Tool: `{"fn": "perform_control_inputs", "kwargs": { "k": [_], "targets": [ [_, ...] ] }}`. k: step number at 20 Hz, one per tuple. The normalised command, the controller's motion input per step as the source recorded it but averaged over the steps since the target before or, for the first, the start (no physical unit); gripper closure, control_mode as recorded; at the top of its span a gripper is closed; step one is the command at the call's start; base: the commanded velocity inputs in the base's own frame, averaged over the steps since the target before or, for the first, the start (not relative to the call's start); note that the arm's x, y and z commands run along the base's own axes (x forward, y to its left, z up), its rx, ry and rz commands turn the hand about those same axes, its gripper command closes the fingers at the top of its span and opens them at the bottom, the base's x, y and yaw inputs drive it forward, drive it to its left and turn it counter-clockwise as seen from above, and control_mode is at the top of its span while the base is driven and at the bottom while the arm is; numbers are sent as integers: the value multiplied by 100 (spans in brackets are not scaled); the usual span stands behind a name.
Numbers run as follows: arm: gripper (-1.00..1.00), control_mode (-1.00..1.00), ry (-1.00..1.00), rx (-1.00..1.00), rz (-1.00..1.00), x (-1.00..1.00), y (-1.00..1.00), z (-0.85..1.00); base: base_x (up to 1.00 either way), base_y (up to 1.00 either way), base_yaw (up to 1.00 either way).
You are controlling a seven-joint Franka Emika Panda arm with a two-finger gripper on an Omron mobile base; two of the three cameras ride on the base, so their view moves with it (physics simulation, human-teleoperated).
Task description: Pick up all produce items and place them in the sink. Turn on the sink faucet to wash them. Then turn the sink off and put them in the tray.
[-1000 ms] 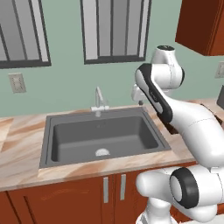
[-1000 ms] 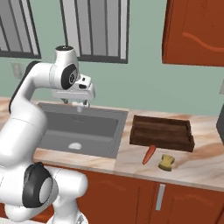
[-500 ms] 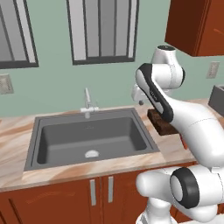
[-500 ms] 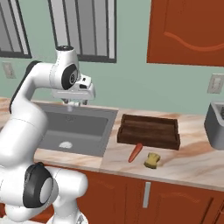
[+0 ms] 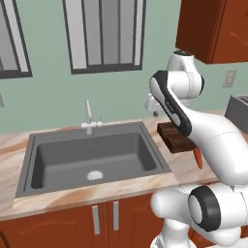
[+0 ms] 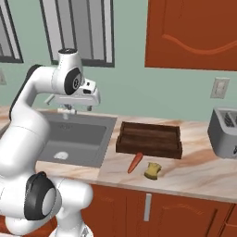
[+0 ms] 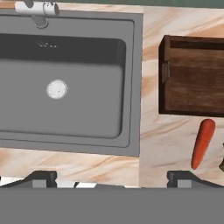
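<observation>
Hand view looks down on the bench point(image 7: 157, 144): the sink point(image 7: 70, 78) spreads from center to 9 o'clock, its drain point(image 7: 57, 89) bare, the faucet point(image 7: 37, 9) at 11 o'clock. At 3 o'clock sits the tray point(image 7: 194, 78), and just below it, at 4 o'clock, the carrot point(image 7: 203, 143) lies on the bench, apart from the tray. Jaws point(image 7: 111, 177) stand wide apart, holding nothing. Right base view shows a yellow sponge point(image 6: 153, 170) just beside the carrot and a toaster point(image 6: 224, 132) at 3 o'clock.
</observation>
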Motion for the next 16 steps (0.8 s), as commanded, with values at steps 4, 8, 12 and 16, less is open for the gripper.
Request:
{"fn": "perform_control_inputs", "kwargs": {
  "k": [4,8,12,16],
  "targets": [
    [-100,100,0,0,0,0,0,0,49,-20,-3],
    [-100,100,0,0,0,0,0,0,53,-15,0],
    [-100,100,0,0,0,0,0,0,11,-55,0],
    [-100,100,0,0,0,0,0,0,1,-64,-1]
  ]
}}
